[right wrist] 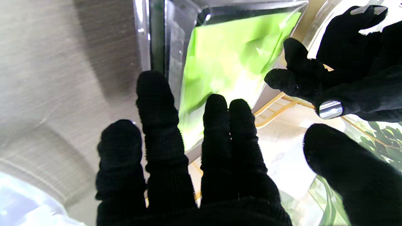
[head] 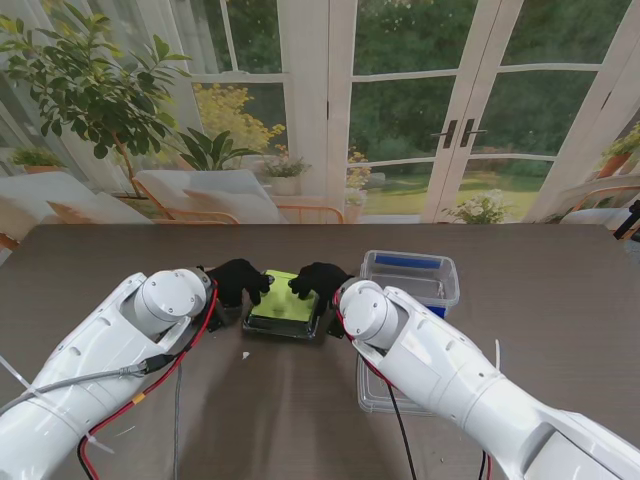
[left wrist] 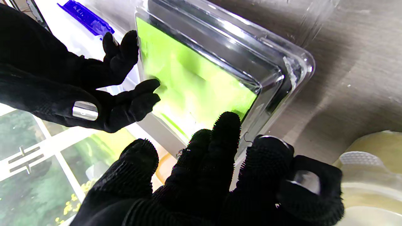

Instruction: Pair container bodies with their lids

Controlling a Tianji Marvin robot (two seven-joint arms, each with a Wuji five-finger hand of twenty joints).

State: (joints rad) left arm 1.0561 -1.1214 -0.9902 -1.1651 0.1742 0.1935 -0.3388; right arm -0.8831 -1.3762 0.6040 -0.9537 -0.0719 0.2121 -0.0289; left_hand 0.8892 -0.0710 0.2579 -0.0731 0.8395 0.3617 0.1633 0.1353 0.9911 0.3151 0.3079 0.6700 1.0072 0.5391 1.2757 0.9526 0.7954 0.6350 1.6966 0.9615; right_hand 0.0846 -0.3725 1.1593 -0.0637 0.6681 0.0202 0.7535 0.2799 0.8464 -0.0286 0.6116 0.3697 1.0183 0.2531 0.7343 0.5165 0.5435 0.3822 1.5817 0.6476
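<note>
Stand view: high behind both arms, looking down and forward across the bench to the windows.
Left wrist view: very close, along the left hand's fingers toward the green-bottomed container.
Right wrist view: equally close, along the right hand's fingers, facing the opposite way.
Shared: all three see that container; each wrist view catches the other hand.

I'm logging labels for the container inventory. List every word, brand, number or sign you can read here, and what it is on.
None can be read.
Blue strip on the clear bin: faint raised marks, too blurred to read.
Green-bottomed container between the left hand and right hand: no print visible.
Clear lid on the table: no print visible.
</note>
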